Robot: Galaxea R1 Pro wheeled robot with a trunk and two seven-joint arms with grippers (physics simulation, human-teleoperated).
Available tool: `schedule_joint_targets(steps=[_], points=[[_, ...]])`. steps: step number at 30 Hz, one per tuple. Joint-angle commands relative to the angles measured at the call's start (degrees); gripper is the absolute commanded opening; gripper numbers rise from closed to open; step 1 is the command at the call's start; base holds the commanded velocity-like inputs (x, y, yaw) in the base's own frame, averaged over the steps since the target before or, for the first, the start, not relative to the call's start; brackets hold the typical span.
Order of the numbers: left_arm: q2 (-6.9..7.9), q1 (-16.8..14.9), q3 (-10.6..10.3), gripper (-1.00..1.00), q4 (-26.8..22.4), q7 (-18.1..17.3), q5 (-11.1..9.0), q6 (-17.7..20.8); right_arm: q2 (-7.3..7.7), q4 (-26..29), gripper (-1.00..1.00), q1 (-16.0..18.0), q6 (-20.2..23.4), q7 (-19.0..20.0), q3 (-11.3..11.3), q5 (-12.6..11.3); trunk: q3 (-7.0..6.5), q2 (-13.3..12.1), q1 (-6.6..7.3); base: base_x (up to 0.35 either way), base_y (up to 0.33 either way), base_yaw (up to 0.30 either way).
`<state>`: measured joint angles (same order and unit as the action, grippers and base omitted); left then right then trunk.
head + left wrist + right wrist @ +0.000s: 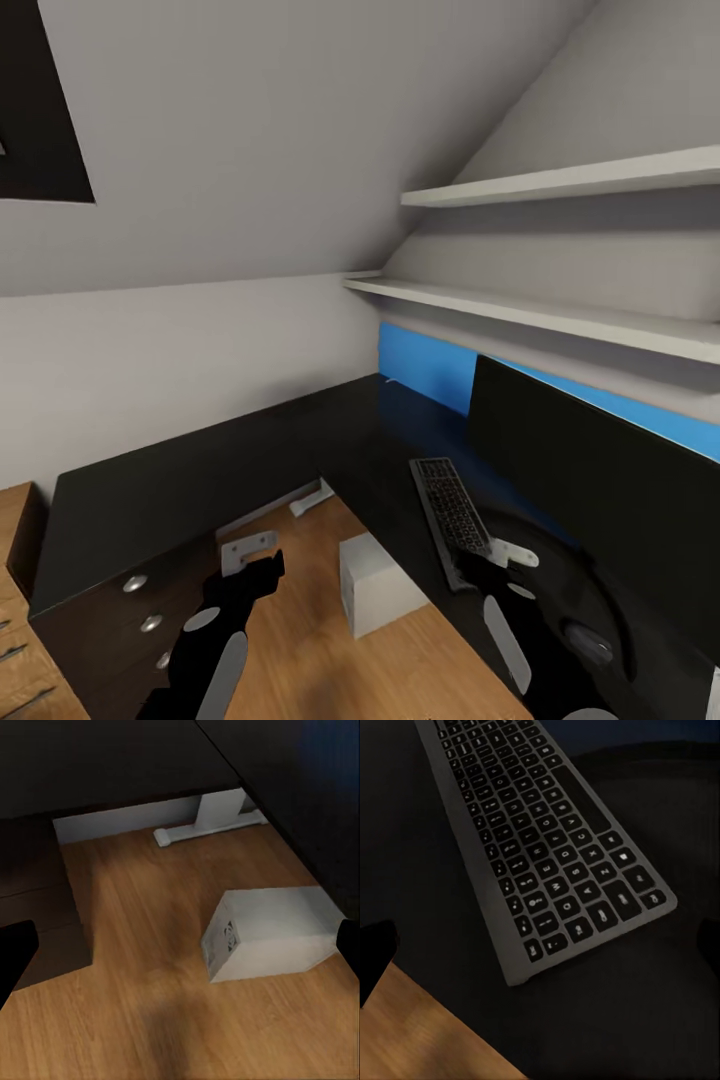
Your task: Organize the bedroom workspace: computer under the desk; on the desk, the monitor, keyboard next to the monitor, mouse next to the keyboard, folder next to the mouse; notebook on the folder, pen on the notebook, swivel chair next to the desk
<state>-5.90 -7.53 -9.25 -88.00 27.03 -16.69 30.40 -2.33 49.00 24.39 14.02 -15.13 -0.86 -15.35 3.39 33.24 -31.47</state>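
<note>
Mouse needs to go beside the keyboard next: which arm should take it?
Probably the right. Its gripper hangs over the desk at the keyboard, with the mouse close by; the left gripper is over the floor.

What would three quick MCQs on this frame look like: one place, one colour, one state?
1. Where is the white box-shaped computer?
A. On the wooden floor beside the black L-shaped desk
B. On the upper white wall shelf
C. On top of the desk

2. What colour is the wall panel behind the black flat monitor?
A. Red
B. Blue
C. Green

3. How does the dark slim keyboard lie?
A. Propped upright against the monitor
B. Hanging off the desk edge
C. Flat on the desk in front of the monitor

Answers: 1 A, the head view shows it standing on the wood floor at the desk's inner corner. 2 B, a bright blue strip shows beside the screen. 3 C, it rests flat on the desktop.
</note>
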Motion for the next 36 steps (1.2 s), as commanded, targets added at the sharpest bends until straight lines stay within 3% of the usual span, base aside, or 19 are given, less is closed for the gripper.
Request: schedule_joint_targets(steps=[1,19,30,36], points=[[0.02,-0.04,-0.05,1.0,-0.12,0.56,-0.61,0.12,-0.04,0.04,1.0,0.05,0.23,-0.22,0.1,-0.38,0.12,0.11,-0.03,0.0,0.0,-0.268],[0.02,-0.03,-0.07,1.0,-0.24,0.56,-0.63,0.19,-0.1,-1.64,1.0,0.05,0.22,-0.22,2.24,-0.38,0.12,0.11,-0.03,0.0,0.0,-0.264],[0.02,-0.03,0.02,1.0,-0.26,0.57,-0.63,0.19,-0.22,-1.79,1.0,0.05,-1.88,-0.14,3.16,-0.88,0.12,0.11,-0.03,0.0,0.0,-0.041],[0.02,-0.03,0.02,1.0,-0.32,0.57,-0.63,0.19,-0.22,-1.88,1.0,0.05,-1.83,-0.01,3.14,-0.89,0.12,0.11,-0.03,0.0,0.0,-0.21]])
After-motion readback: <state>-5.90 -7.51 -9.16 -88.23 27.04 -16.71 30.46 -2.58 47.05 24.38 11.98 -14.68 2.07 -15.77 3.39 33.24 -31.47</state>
